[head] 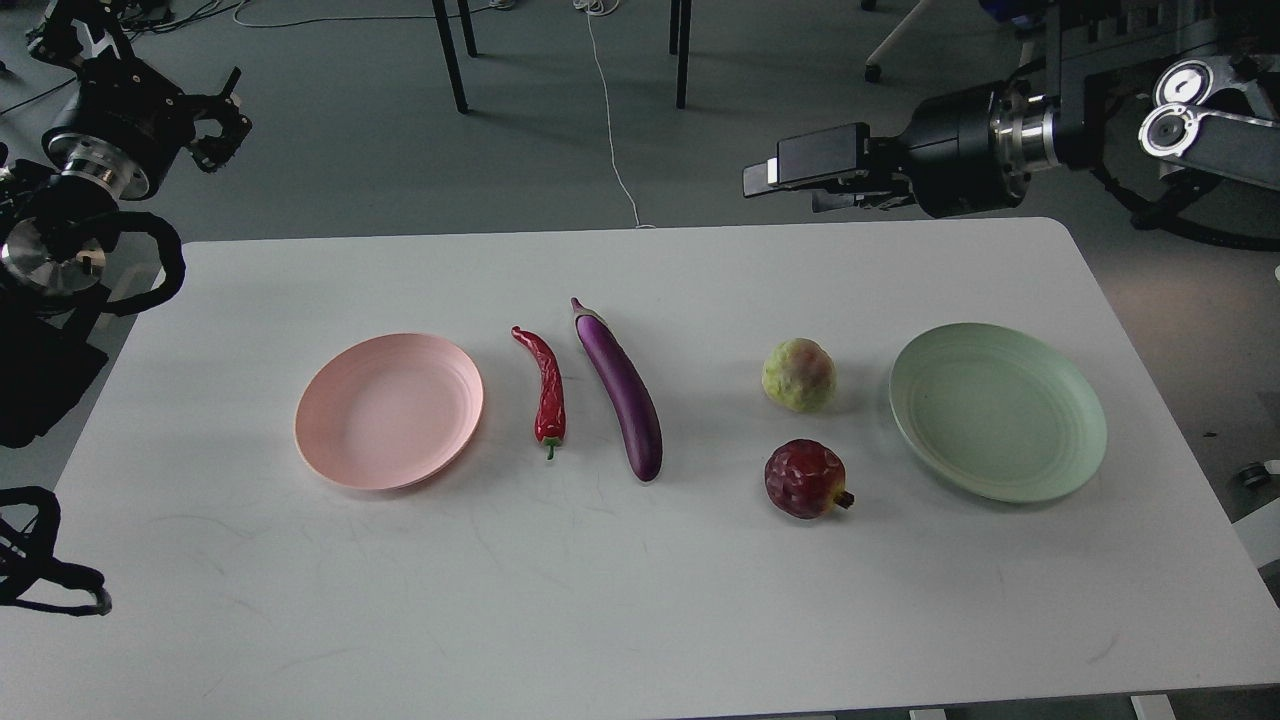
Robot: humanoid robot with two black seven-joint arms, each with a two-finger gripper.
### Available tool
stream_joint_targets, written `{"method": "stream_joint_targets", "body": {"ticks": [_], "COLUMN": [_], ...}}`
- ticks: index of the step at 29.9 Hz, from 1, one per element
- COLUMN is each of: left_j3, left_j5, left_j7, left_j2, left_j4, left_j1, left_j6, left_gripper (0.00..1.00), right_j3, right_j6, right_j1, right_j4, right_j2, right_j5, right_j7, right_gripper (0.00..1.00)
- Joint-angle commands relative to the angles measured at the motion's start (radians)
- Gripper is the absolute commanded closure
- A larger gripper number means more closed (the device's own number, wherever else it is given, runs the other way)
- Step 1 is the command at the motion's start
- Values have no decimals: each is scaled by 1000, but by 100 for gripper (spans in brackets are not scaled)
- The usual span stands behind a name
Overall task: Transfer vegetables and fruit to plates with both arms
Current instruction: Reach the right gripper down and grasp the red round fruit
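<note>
The purple eggplant (622, 392) and the red chili pepper (545, 385) lie side by side at the table's middle. The yellow-green fruit (798, 374) sits right of them, with the dark-red pomegranate (806, 479) in front of it. The pink plate (389, 411) is at the left and the green plate (998, 411) at the right, both bare. My left gripper (220, 125) is open and empty, off the table's far left corner. My right gripper (795, 183) points left above the far edge, beyond the yellow-green fruit, its fingers apart and empty.
The white table (640, 600) has rounded corners. Chair legs (450, 60) and a white cable (610, 130) are on the floor beyond its far edge. Loose black cables (40, 575) of my left arm hang at the table's left edge.
</note>
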Motion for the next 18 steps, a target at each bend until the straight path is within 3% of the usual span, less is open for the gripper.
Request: {"method": "stream_joint_targets", "body": {"ticks": [1, 7, 18], "left_j3": [0, 0, -5], "left_j5": [-1, -1, -2], "left_j7": [-2, 0, -2], "left_j2": [2, 5, 18], "left_j4": [1, 0, 0], "left_j1": [2, 5, 12], "left_j6": [0, 0, 0], "left_gripper": [1, 1, 1], "right_j3": [-64, -194, -233], "right_j6": [0, 0, -42], "right_j1": [2, -12, -127], "right_j4": [25, 54, 30], "right_j2": [57, 134, 189], "right_j5": [-146, -307, -381], "right_j7": [4, 38, 41], "right_gripper": [1, 1, 5]}}
